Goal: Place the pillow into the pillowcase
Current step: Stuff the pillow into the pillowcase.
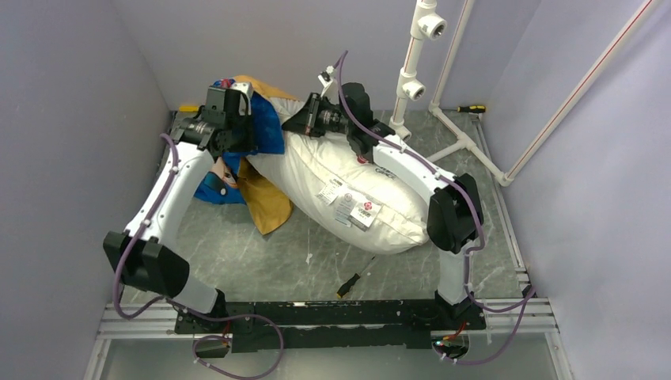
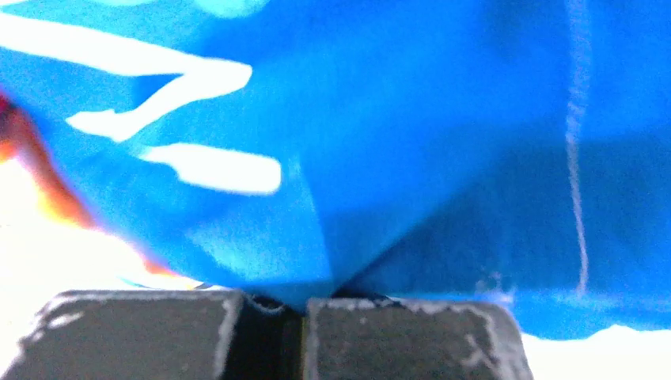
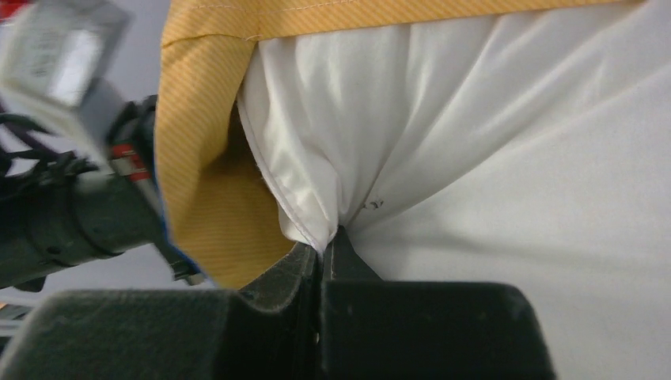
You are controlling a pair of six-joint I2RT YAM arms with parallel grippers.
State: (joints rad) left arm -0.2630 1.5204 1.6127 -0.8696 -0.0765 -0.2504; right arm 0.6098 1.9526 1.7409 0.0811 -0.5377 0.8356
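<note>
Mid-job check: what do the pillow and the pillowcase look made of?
Pillow: matte white woven cloth, likely cotton or blend, over soft filling; it puckers into folds where the right pincer pinches it. Pillowcase: thin matte printed cloth, blue one face, finely striped orange the other, stitched hem; fibre unclear.
</note>
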